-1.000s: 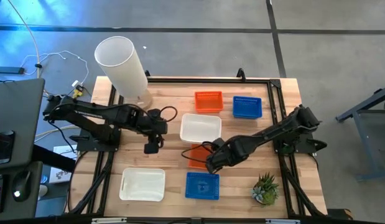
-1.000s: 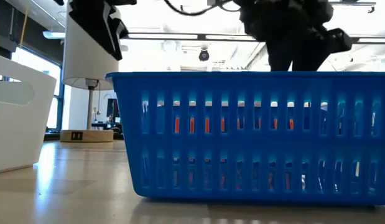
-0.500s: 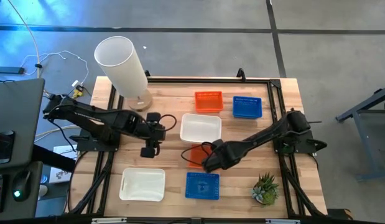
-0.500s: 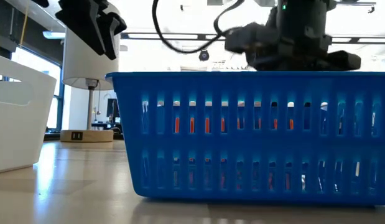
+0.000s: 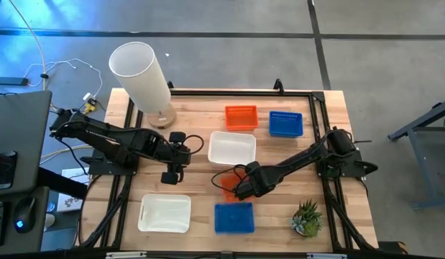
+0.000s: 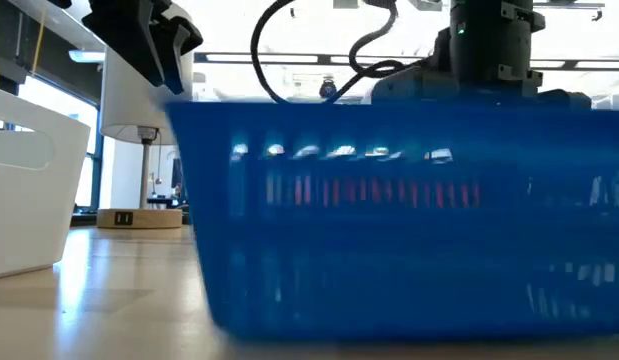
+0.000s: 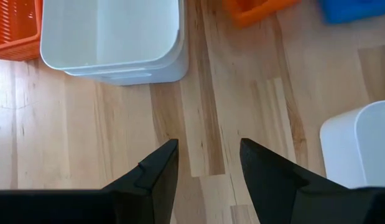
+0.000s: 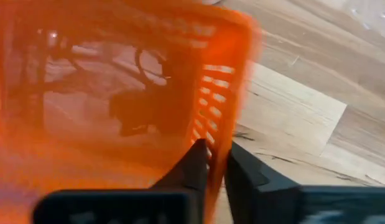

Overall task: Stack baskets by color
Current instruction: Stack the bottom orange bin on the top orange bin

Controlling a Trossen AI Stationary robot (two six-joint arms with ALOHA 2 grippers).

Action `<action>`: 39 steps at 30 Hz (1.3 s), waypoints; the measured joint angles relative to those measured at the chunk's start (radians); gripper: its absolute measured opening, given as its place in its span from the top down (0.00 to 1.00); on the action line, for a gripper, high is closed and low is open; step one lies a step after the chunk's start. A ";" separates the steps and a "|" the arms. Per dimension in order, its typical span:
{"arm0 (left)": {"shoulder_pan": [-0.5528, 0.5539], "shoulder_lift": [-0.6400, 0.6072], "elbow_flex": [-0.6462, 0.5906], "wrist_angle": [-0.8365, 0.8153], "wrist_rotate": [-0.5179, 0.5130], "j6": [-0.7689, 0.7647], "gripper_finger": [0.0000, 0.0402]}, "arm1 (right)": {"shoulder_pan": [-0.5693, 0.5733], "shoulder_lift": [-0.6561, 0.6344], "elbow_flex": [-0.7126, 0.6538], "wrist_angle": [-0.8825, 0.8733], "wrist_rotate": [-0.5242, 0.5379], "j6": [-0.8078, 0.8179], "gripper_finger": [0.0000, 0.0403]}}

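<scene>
Right gripper (image 8: 216, 163) is pinched onto the wall of the orange basket (image 5: 228, 181) just below the white basket (image 5: 231, 147), presumably to carry it to the other orange basket (image 5: 241, 116) above that one, while the left gripper (image 7: 208, 163) hangs open beside it.

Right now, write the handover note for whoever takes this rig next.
Right gripper: shut on the wall of the middle orange basket.
Left gripper: open, empty, over bare table left of the centre white basket.
Elsewhere: a second orange basket and a blue basket at the far edge, another blue basket and a white basket at the near edge.
Done: centre white looks like a stack; how many it holds I cannot tell.
Left: gather the orange, blue and remaining white baskets by colour.
</scene>
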 joint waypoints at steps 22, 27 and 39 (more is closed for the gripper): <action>0.000 0.000 0.001 0.000 0.001 -0.011 0.61 | 0.050 -0.077 0.000 -0.139 0.100 0.096 1.00; 0.000 0.000 0.001 0.000 0.001 -0.011 0.61 | 0.072 -0.120 0.000 -0.204 0.109 0.121 1.00; 0.002 0.000 0.001 0.010 0.001 -0.015 0.61 | 0.096 -0.187 0.000 -0.304 0.127 0.136 1.00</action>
